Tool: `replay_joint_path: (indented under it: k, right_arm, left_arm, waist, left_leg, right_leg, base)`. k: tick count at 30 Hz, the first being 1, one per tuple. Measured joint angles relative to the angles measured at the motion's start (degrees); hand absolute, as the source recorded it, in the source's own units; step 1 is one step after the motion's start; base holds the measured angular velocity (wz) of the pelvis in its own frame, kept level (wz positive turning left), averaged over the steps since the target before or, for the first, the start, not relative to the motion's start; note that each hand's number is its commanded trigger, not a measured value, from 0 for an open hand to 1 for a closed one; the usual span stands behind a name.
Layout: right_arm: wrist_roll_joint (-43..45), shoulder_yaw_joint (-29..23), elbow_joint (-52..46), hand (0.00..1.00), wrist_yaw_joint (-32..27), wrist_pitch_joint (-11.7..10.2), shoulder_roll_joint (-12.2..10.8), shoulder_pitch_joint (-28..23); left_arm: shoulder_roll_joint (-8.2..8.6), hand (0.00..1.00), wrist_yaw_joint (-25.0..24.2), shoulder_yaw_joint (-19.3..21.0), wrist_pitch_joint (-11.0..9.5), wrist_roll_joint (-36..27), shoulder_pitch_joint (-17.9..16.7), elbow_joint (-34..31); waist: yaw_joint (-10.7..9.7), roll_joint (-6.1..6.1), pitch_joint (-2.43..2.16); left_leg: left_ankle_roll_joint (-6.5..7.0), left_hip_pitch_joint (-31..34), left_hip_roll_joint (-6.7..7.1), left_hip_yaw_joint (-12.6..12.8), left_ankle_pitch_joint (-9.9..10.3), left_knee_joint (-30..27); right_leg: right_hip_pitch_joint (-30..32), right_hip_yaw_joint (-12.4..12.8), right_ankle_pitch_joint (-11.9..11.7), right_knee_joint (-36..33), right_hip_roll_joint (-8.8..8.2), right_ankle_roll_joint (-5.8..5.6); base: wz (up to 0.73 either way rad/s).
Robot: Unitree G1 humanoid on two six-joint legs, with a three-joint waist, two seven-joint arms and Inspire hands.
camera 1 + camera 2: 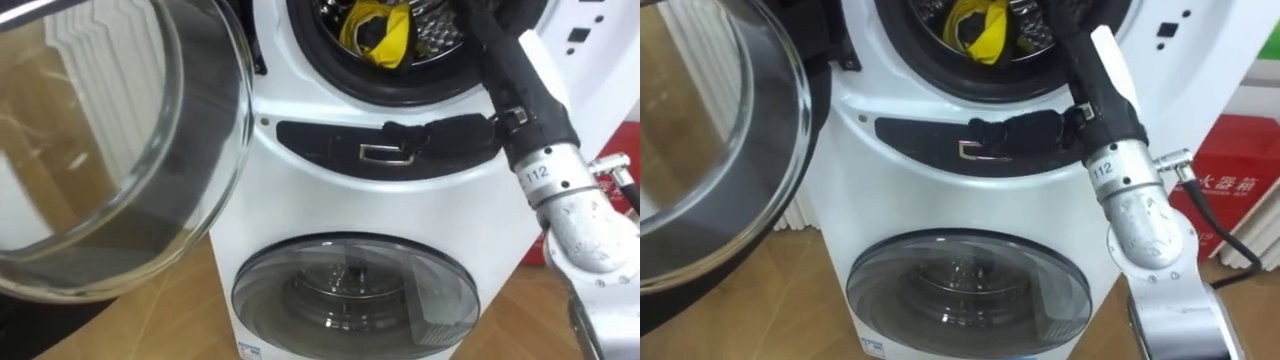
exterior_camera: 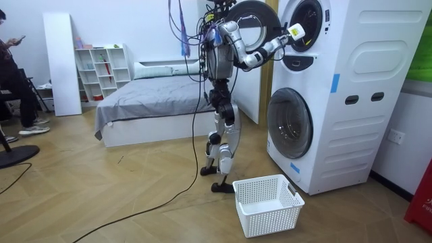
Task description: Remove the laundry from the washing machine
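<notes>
Got the open door [image 1: 100, 150] closest, hanging off to the left. Reaching into the upper drum [image 1: 432, 38] with the right hand [image 2: 295, 31]; it's open, not closed on anything. Seeing yellow cloth [image 1: 385, 30] bunched low in the drum mouth, just left of that forearm. Touching or not, no idea. Would grab a proper fistful first, then lift clear over the rim to avoid snagging. Basket [image 2: 270, 223] down on the floor out front.
</notes>
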State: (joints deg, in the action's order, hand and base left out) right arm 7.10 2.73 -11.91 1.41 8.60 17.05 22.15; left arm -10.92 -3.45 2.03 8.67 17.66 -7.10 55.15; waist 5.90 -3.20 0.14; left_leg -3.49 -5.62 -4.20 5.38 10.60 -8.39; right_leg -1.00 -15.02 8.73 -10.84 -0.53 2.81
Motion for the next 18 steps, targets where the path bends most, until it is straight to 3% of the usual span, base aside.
replay_joint_path:
  k: [10, 18]
  right_arm:
    - [0.3, 3.0, 1.3, 0.00, 0.7, 1.4, 0.0, 0.4]
    - [0.1, 2.9, 2.6, 0.00, -0.5, 1.6, 0.0, 0.4]
  left_arm:
    - [-0.36, 0.00, 0.2, -0.1, 0.2, -0.1, 0.6, 0.0]
    - [-0.34, 0.00, 0.8, 0.0, 0.3, -0.1, 0.1, 0.2]
  waist:
    - [0.9, -0.85, 0.01]
    - [1.2, -0.86, 0.03]
  left_leg:
    - [0.00, 0.2, 0.13, -1.4, 0.0, 0.0]
    - [0.00, 0.0, 0.11, -1.7, 0.0, 0.0]
  right_leg:
    - [-0.1, -0.9, 0.1, 0.2, -0.12, -0.06]
    - [-0.2, -1.0, 0.0, 0.0, -0.07, -0.05]
  base:
    - [0.05]
    - [0.00]
